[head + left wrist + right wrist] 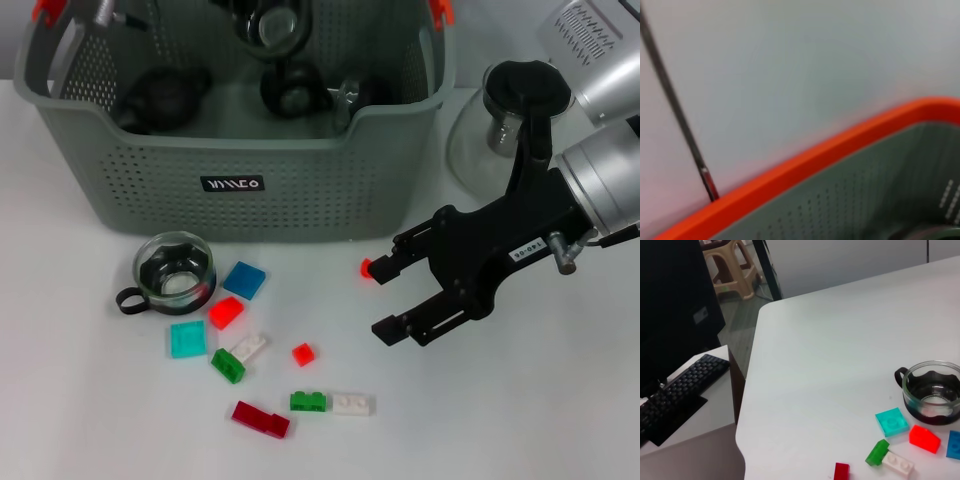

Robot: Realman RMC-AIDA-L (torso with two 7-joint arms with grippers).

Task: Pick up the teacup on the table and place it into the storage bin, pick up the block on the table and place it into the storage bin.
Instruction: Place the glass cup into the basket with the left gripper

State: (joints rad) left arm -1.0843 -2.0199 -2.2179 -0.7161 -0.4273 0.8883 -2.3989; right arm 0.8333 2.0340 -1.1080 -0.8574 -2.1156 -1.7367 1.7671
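- Head view: the right gripper (383,298) is hovering over the white table (560,420), its black fingers spread open and holding nothing. A small red block (366,268) is showing right at the tip of the far finger; whether it is touching cannot be told.
- The glass teacup (175,270), a round clear cup in a black holder with a loop handle, is standing on the table just in front of the storage bin (240,180), well off to the robot's left of the open gripper. The fingers are already pointing that way, and this looks like the nearer arm, so the coming reach is likely a sideways travel to the left (a judgement only).
- Small glossy plastic blocks are lying scattered between the two: a blue tile (244,279), a red slope piece (226,312), a teal tile (187,339), a white brick (247,348) and a green brick (227,365).
- The bin is a grey-green perforated plastic basket with orange clips, already holding dark items. A glass carafe (490,130) is standing beside it.
- Left wrist view: the camera is looking closely at the bin's orange rim (805,165) and perforated wall; the left gripper's own fingers are not showing.
- Right wrist view: the teacup (932,392) is sitting upright, with the teal tile (892,421) and red slope piece (924,438) just beside it.
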